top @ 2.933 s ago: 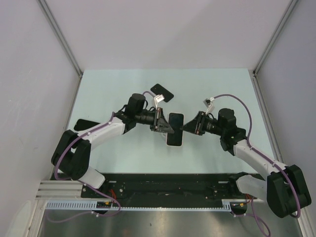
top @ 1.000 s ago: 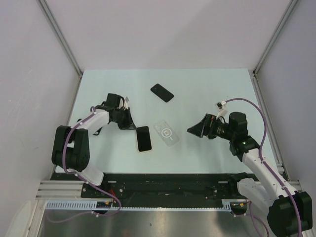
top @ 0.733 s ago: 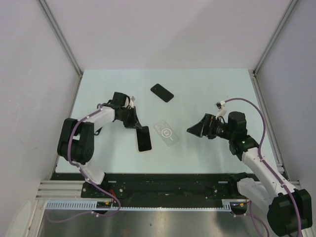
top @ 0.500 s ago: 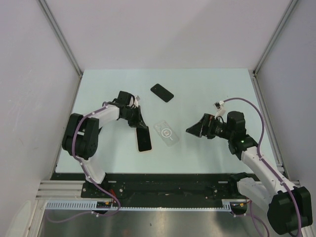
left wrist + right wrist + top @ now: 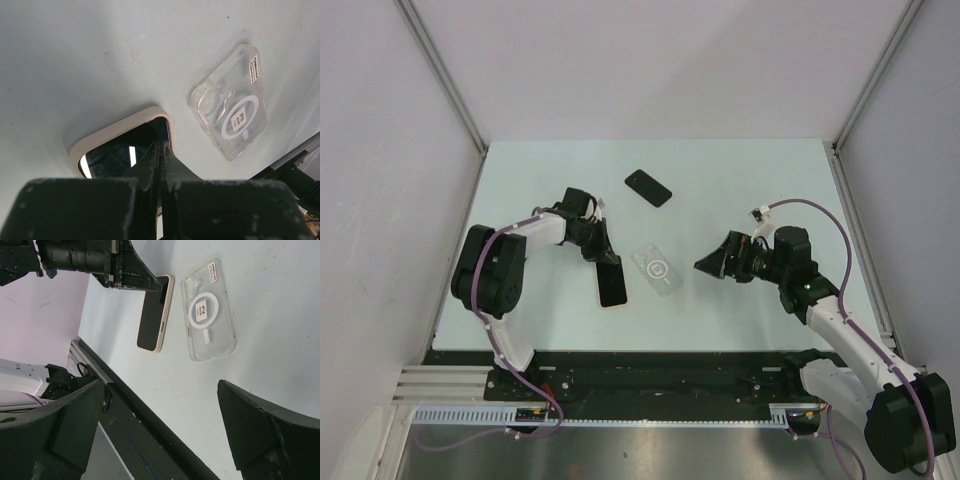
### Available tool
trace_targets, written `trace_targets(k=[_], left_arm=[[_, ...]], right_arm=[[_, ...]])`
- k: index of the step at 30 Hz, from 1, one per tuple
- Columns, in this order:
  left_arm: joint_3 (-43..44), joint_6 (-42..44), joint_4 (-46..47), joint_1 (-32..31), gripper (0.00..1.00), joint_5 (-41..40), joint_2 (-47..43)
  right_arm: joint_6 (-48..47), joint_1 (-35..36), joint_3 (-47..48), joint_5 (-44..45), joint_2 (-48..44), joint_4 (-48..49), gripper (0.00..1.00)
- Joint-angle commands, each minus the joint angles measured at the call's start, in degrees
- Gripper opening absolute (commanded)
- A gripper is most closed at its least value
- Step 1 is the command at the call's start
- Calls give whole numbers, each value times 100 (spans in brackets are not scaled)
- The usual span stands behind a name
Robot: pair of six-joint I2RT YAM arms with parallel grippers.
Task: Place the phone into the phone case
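My left fingers (image 5: 604, 256) have just snapped shut, with nothing between them. Their tip now seems to touch the far end of the phone (image 5: 612, 285). The phone lies flat on the desk (image 5: 740, 190), screen up. The clear phone case (image 5: 656, 270) lies just beside it, not touching. My right fingers (image 5: 708, 264) are wide apart and hold nothing. A moment ago the phone sat between both sets of fingers. It is already in its beige case. I think I should press it down in its case.
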Motion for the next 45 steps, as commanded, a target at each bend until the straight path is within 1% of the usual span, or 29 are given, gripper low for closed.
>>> trace_targets(k=[1, 2, 4, 5, 6, 7, 8, 9, 11, 12, 13, 15, 16, 17, 19, 20, 21, 23, 24, 26, 27, 29, 32, 38, 42, 45], left_arm=[[0, -156, -5, -67, 0, -265, -110], [27, -174, 4, -76, 0, -334, -328], [158, -218, -118, -67, 10, -580, -714], [220, -235, -267, -58, 17, -929, -839], [290, -270, -364, -41, 40, -1124, -962], [421, -340, -469, 11, 52, -1317, -1094], [475, -393, -566, 55, 63, -1580, -1304], [519, -446, -758, 108, 76, -2027, -1419], [651, -639, -1005, 319, 87, -2670, -1665], [677, -718, -1259, 415, 96, -2960, -1727], [721, -867, -1374, 642, 99, -3528, -1789], [713, -1034, -1647, 925, 100, -3936, -1920], [652, -1157, -1692, 1239, 100, -4121, -1973], [599, -1219, -1709, 1408, 100, -4201, -2017], [406, -1456, -1710, 1943, 100, -4333, -2123], [353, -1518, -1692, 2111, 99, -4316, -2141], [257, -1571, -1666, 2426, 98, -4290, -2150], [168, -1606, -1543, 2718, 96, -4115, -2141], [116, -1650, -1525, 2963, 95, -4071, -2080], [80, -1712, -1516, 3175, 93, -4035, -1975], [62, -1738, -1508, 3350, 89, -4035, -1930], [71, -1738, -1490, 3501, 86, -4018, -1755], [10, -1695, -1359, 3659, 77, -4009, -1544], [-140, -1765, -1288, 3721, 69, -3851, -1183], [-227, -1782, -1288, 3730, 66, -3824, -1008], [-324, -1861, -1332, 3721, 59, -3772, -894]], right_arm=[[13, 39, 272, 124, 31, -171, 99], [13, 48, 281, 133, 32, -206, 99], [13, 57, 299, 159, 5, -276, 99], [22, 66, 299, 176, -12, -294, 99], [30, 83, 299, 185, -30, -312, 99], [31, 74, 307, 185, -39, -321, 99], [31, 74, 307, 185, -65, -338, 99], [39, 74, 307, 185, -74, -356, 99], [31, 83, 316, 177, -100, -365, 99], [31, 83, 316, 168, -100, -382, 99], [22, 83, 316, 159, -100, -400, 100], [4, 83, 316, 133, -109, -417, 100], [-22, 83, 316, 133, -109, -435, 100], [-31, 83, 308, 124, -100, -444, 100], [-66, 83, 308, 115, -100, -452, 100], [-75, 83, 307, 115, -109, -452, 100], [-75, 74, 316, 98, -100, -444, 100], [-101, 83, 316, 63, -100, -452, 100], [-119, 74, 308, 62, -100, -461, 100], [-128, 74, 307, 45, -92, -470, 100], [-102, 83, 307, 45, -74, -470, 100], [-23, 92, 307, 1, -30, -444, 100], [-13, 110, 307, -8, -39, -470, 100], [-22, 118, 307, 54, -65, -479, 100], [48, 145, 307, 62, -47, -417, 100], [66, 180, 307, 71, -30, -382, 100]])
